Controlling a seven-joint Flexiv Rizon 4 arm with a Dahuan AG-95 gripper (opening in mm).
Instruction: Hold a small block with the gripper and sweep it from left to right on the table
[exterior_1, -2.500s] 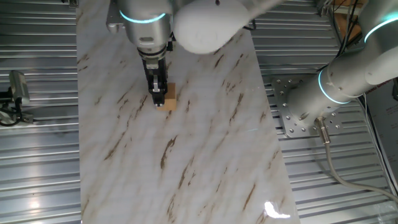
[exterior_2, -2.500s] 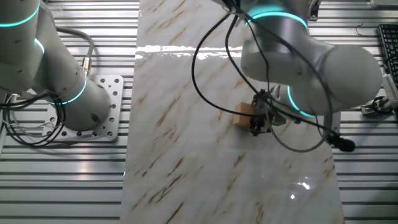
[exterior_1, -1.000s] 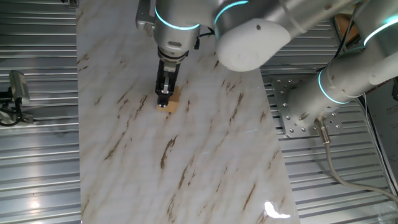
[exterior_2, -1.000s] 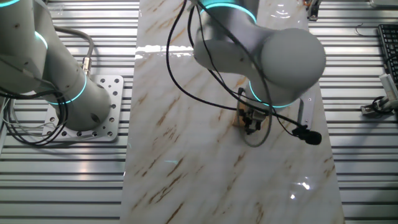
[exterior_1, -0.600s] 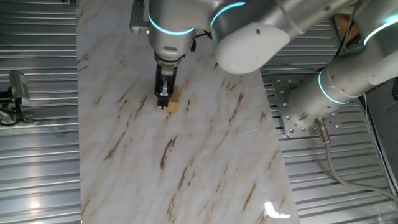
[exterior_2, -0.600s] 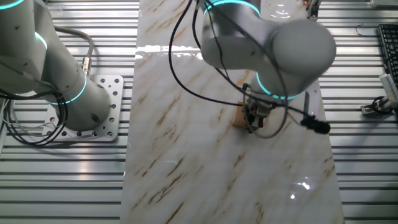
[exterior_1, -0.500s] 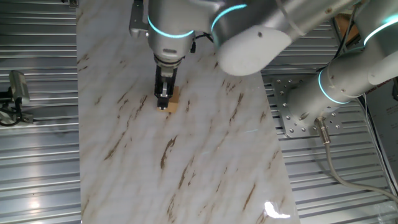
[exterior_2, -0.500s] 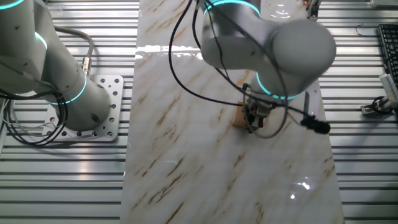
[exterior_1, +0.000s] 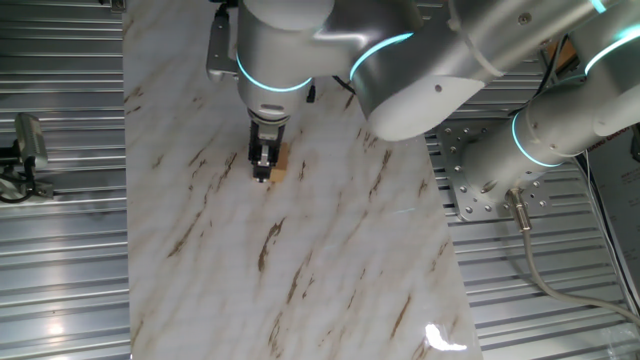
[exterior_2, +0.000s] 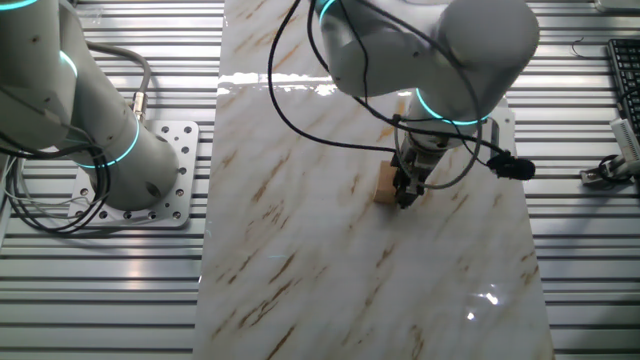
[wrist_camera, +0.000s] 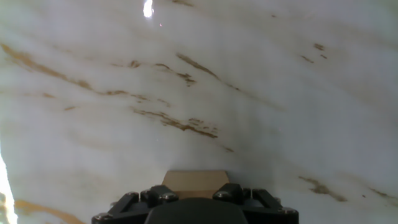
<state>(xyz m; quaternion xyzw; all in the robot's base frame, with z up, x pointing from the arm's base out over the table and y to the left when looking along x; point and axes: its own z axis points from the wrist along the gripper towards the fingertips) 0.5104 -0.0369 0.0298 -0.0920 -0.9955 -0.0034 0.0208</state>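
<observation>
The small block (exterior_1: 279, 163) is a light tan wooden cube resting on the white marble table (exterior_1: 300, 280), left of the slab's middle. My gripper (exterior_1: 263, 170) points straight down, and its black fingers are shut on the block at table level. In the other fixed view the block (exterior_2: 385, 183) sticks out to the left of the gripper (exterior_2: 404, 196). In the hand view the block (wrist_camera: 194, 182) sits between the two finger mounts at the bottom edge, just ahead of the gripper (wrist_camera: 194, 198), with the table (wrist_camera: 249, 93) stretching beyond.
The grey arm's base stands on a bolted plate (exterior_1: 468, 180) to the right of the slab; it shows at the left in the other fixed view (exterior_2: 80, 110). Corrugated metal flooring (exterior_1: 60, 260) surrounds the table. A small clamp-like fixture (exterior_1: 25, 150) sits off the slab's left.
The arm's upper links have swung over the slab and the wrist has turned. The gripper and block have stayed at nearly the same spot on the table.
</observation>
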